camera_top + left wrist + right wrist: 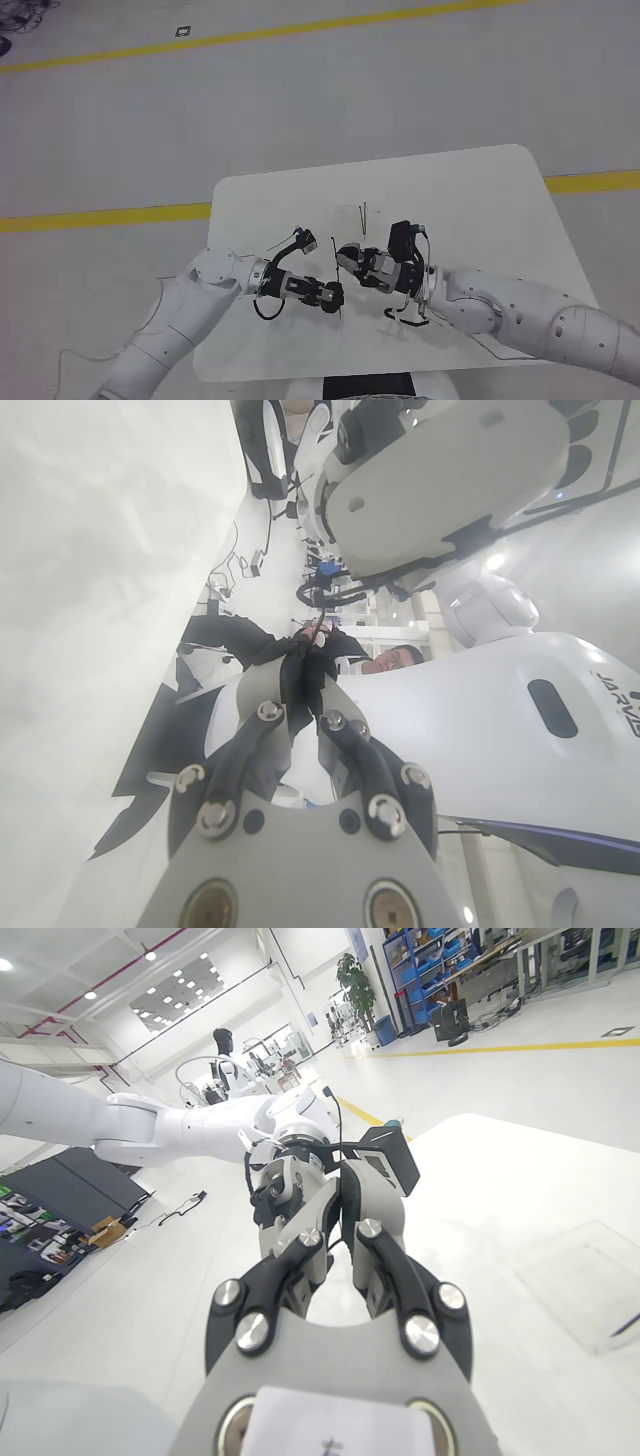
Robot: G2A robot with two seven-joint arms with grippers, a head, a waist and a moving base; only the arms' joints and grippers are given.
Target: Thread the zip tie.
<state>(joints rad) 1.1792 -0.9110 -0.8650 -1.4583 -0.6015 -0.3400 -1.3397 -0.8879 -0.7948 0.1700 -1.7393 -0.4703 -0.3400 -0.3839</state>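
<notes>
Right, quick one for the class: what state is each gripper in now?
Left gripper: closed on a thin dark strand, apparently the zip tie.
Right gripper: fingers closed; anything held cannot be told.

Left pincer and right pincer face each other over the table, spare zip ties lying beyond.

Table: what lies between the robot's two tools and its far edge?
Top view: two thin dark strips, likely spare zip ties, lie side by side on the white table, beyond the left tool and right tool.
</notes>
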